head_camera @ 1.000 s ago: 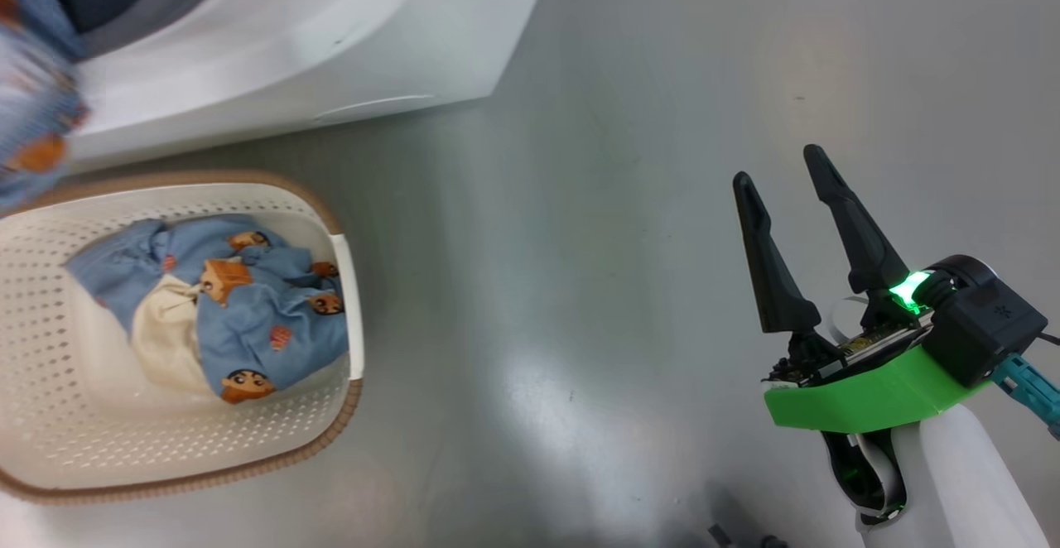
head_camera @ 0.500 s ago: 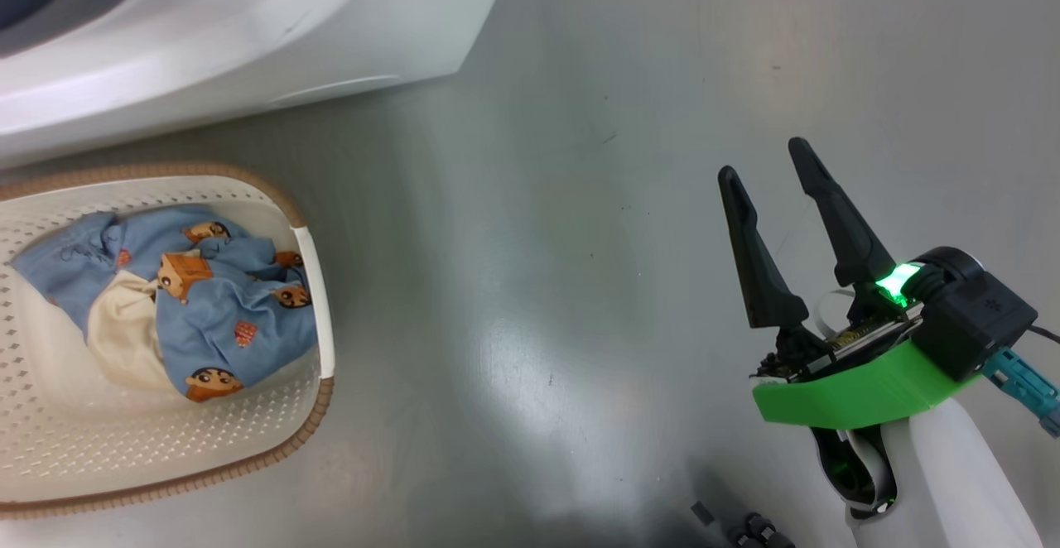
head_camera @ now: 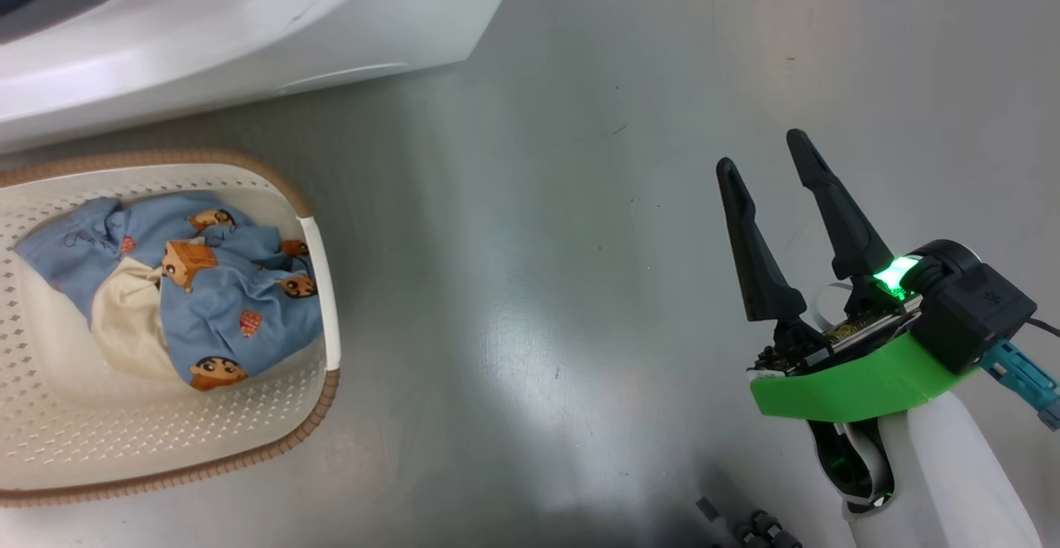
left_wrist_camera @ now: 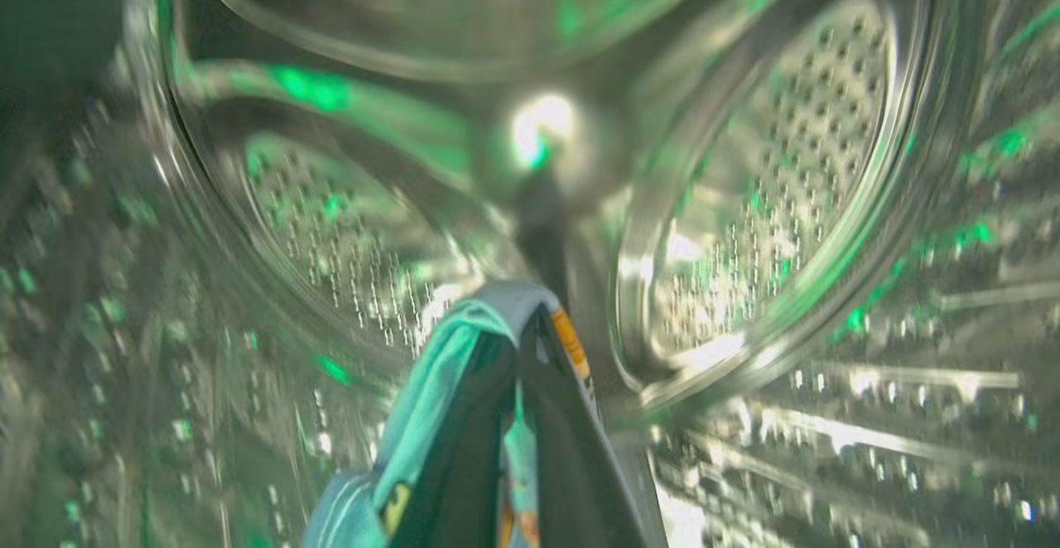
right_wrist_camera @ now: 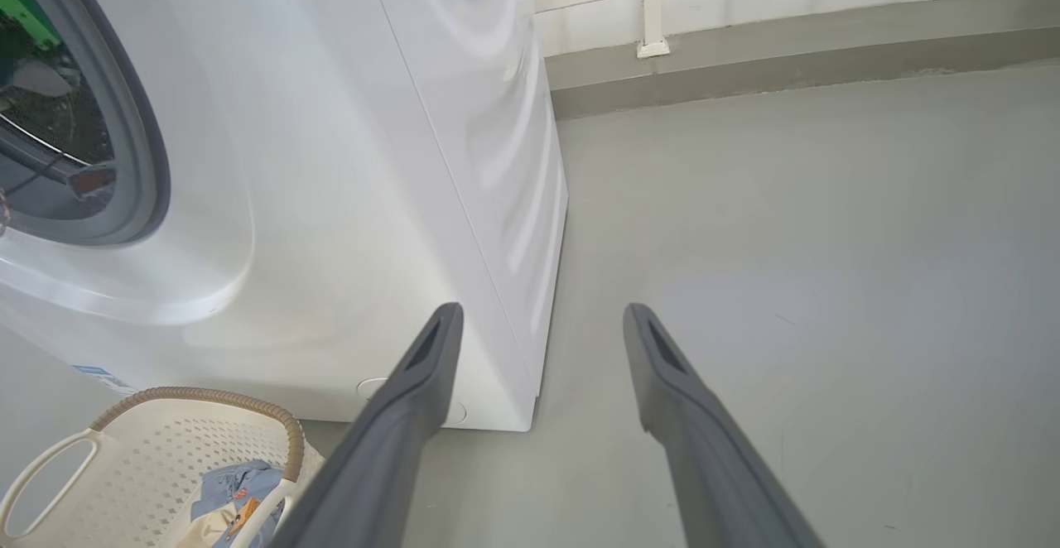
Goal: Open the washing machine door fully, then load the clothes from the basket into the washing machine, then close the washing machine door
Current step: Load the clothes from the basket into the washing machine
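Pinching what looks like blue clothes [left_wrist_camera: 435, 382], left pincer [left_wrist_camera: 523, 339] sits inside the drum [left_wrist_camera: 787, 159]; right pincer [head_camera: 762, 151] spread, far from basket [head_camera: 320, 266].

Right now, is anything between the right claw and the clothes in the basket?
Nothing visible. Only floor lies between the open right claw and the basket. The clothes lie uncovered inside, so just the basket's side wall would block a level approach.

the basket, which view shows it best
The head view: it looks down into the basket, showing most of its rim, perforated floor and the clothes inside. The right wrist view catches one handle end at its bottom left. The left wrist view faces the drum.
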Robot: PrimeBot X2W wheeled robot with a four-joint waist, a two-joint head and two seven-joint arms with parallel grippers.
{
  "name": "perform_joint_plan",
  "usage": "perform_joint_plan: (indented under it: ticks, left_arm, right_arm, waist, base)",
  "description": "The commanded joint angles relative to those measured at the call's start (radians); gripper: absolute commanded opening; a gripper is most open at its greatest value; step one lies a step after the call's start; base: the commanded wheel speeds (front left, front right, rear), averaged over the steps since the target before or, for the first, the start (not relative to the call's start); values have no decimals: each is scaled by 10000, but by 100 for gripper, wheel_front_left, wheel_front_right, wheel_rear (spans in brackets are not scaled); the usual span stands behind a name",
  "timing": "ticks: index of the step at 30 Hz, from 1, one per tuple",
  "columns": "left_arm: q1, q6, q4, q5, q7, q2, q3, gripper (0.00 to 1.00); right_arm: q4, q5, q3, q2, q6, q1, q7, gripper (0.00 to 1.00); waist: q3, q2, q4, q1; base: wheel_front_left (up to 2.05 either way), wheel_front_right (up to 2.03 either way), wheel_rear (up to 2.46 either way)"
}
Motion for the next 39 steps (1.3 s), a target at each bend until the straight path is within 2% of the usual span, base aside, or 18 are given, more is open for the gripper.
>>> perform_joint_plan:
  ticks: [1, 5, 6, 7, 8, 19, 25, 29, 39]
  left_arm:
    - [40, -83, 119, -99, 272, 449, 45, 0]
    - [54, -164, 536, -254, 556, 323, 28, 0]
    - [78, -183, 634, -304, 601, 284, 30, 32]
    - [101, -192, 705, -317, 614, 261, 8, 87]
    - [125, -214, 747, -345, 594, 230, -3, 100]
    - [1165, -218, 622, -499, -127, -141, -136, 100]
    - [2474, 77, -359, -501, -505, -524, -125, 100]
    - [3788, 383, -1629, -538, -574, -832, 60, 100]
    - [7961, 1273, -6630, 20, -584, -1847, 594, 100]
  right_arm:
    - [-177, 98, 241, 2, 27, 114, -48, 100]
    - [-161, 110, 269, -9, 27, 57, -48, 100]
    - [-150, 112, 271, -20, 27, 47, -48, 100]
    - [-139, 111, 266, -30, 27, 39, -48, 100]
    - [-133, 109, 259, -40, 27, 30, -48, 100]
    - [-100, 34, -17, -149, 27, 224, -48, 100]
    - [-117, -57, -281, -295, 27, 436, -48, 100]
    - [-113, -127, -464, -339, 27, 619, -48, 100]
    - [-176, -324, -856, -463, 27, 1017, -48, 100]
  waist:
    - [3, -1, 27, 0]
    - [-14, -1, 75, 0]
    - [-28, -1, 95, 0]
    - [-43, -1, 116, 0]
    - [-61, -1, 140, 0]
    - [-589, -1, 524, 0]
    - [-1024, -1, 841, 0]
    - [-1344, -1, 1060, 0]
    - [-1970, -1, 1665, 0]
  base:
    - [0, 0, 0]
    - [0, 0, 0]
    - [0, 0, 0]
    - [0, 0, 0]
    - [0, 0, 0]
    - [0, 0, 0]
    - [0, 0, 0]
    - [0, 0, 0]
    - [0, 0, 0]
